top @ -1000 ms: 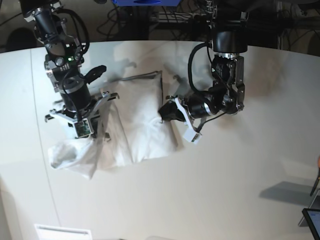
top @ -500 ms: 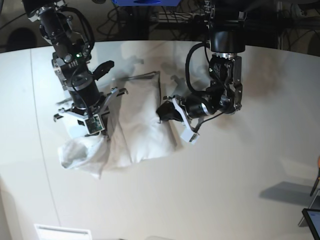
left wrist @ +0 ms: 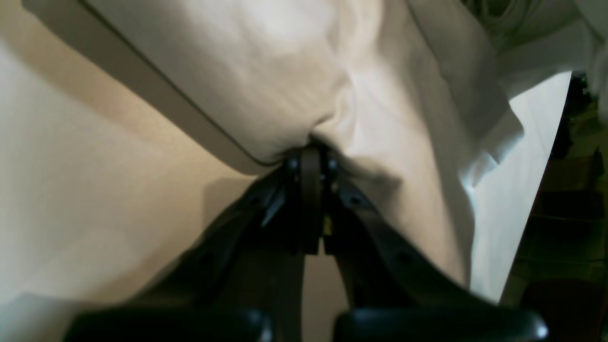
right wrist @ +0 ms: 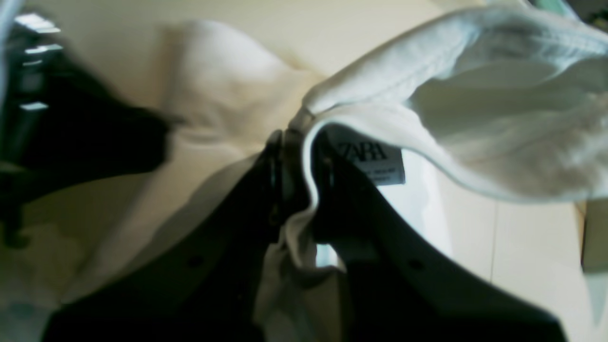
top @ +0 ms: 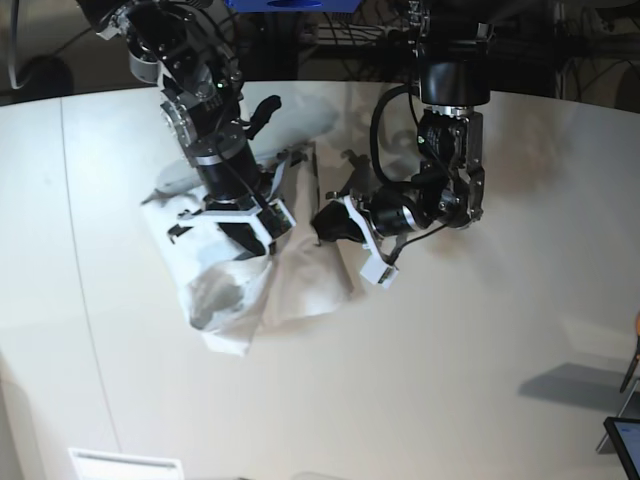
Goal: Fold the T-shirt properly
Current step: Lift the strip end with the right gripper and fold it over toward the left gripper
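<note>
The white T-shirt [top: 228, 292] lies bunched on the tabletop, with part of it lifted. My right gripper [top: 248, 232], on the left of the base view, is shut on the T-shirt and holds a fold up over the rest. In the right wrist view the right gripper [right wrist: 297, 137] pinches a hemmed edge of the T-shirt [right wrist: 475, 118] beside its sewn-in label [right wrist: 368, 159]. My left gripper [top: 326, 221] is low at the garment's right edge. The left wrist view shows this left gripper [left wrist: 311, 149] shut on a pucker of the T-shirt [left wrist: 285, 71].
The off-white tabletop [top: 450, 350] stretches to the front and right. A white sheet [top: 125, 465] lies at the front left edge and a dark tablet [top: 625, 440] at the front right corner. Cables and dark equipment [top: 350, 40] run behind the table.
My right arm has lifted its part of the T-shirt and carried it right and toward the back, over the rest. The left gripper has stayed put on the right edge.
</note>
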